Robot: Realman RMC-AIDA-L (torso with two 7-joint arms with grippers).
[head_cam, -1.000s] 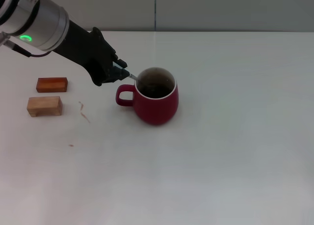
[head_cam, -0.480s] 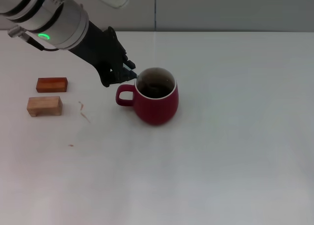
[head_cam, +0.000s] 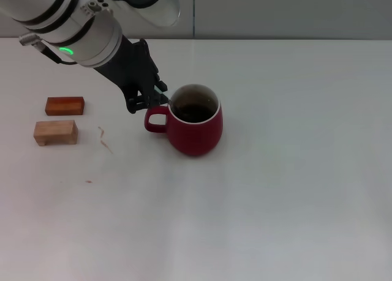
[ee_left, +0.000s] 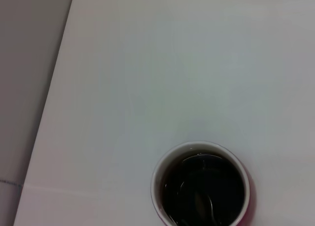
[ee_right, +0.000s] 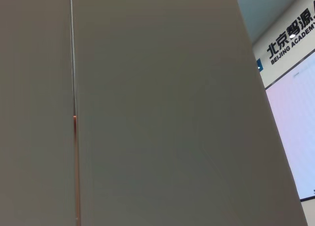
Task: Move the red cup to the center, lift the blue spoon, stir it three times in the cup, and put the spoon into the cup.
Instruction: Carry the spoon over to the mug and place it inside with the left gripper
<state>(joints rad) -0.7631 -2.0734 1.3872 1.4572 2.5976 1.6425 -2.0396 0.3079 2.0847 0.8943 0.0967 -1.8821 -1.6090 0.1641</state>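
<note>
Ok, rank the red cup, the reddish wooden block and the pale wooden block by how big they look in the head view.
1. red cup, clearly largest.
2. and 3. pale wooden block and reddish wooden block: they look close in size; the pale one seems slightly bulkier but lies nearer the camera, so I won't rank them.

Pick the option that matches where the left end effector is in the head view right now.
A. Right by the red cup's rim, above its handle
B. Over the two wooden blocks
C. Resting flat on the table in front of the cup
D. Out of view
A: the left end effector sits at the rim of the red cup on its handle side, well away from the two wooden blocks.
</note>
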